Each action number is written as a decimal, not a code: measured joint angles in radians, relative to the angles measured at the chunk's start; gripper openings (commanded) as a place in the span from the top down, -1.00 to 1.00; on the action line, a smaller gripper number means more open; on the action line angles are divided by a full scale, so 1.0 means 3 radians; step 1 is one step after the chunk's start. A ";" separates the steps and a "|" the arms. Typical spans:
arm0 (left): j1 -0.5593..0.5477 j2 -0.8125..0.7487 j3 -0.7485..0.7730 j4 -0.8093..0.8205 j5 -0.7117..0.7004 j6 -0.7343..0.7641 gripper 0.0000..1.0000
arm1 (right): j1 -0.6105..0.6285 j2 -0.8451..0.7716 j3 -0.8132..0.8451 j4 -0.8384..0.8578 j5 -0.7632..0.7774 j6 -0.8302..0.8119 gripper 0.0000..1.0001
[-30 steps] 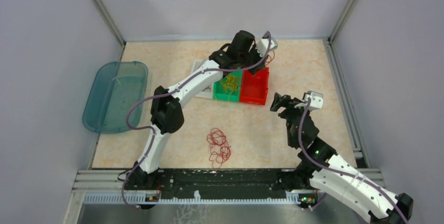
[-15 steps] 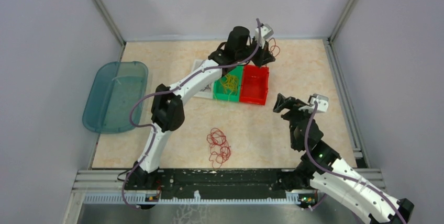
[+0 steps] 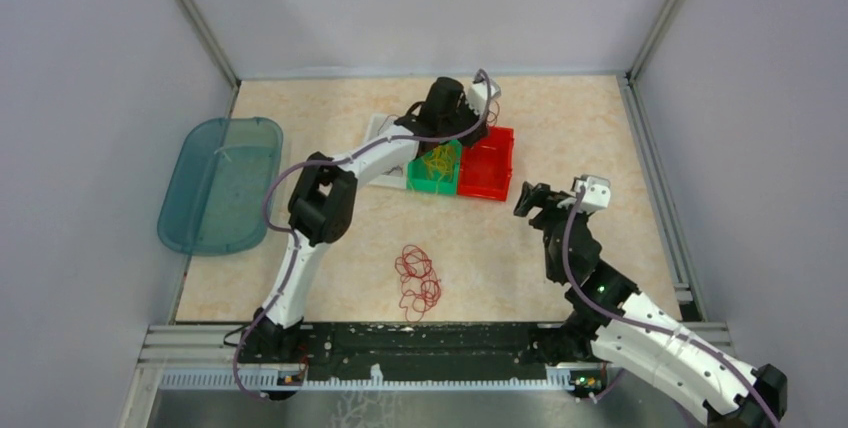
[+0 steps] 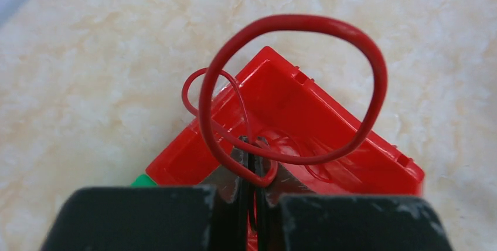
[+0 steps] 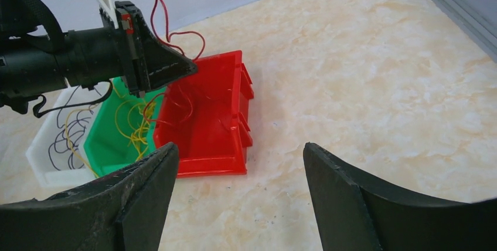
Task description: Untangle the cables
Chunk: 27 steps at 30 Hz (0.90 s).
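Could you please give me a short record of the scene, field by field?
left gripper: shut on a red cable, over the red bin
right gripper: open, empty, to the right of the bins
green bin: yellow cables
white bin: black cables
table: loose red cables near the front
teal tray: far left
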 measured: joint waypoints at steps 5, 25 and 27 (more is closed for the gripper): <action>-0.0182 0.0000 0.0000 -0.0062 -0.0379 0.0787 0.48 | -0.0001 0.0103 0.0004 0.0019 -0.0023 0.0003 -0.57; -0.0268 -0.0635 -0.0464 -0.0390 -0.0235 0.1399 -1.00 | -0.0187 0.0182 0.0242 -0.0160 -0.0085 0.0045 -0.56; -0.0252 -0.0819 -0.0444 -0.0549 -0.0052 0.1415 -1.00 | -0.0306 0.0303 0.0271 -0.0173 -0.0211 0.0088 -0.54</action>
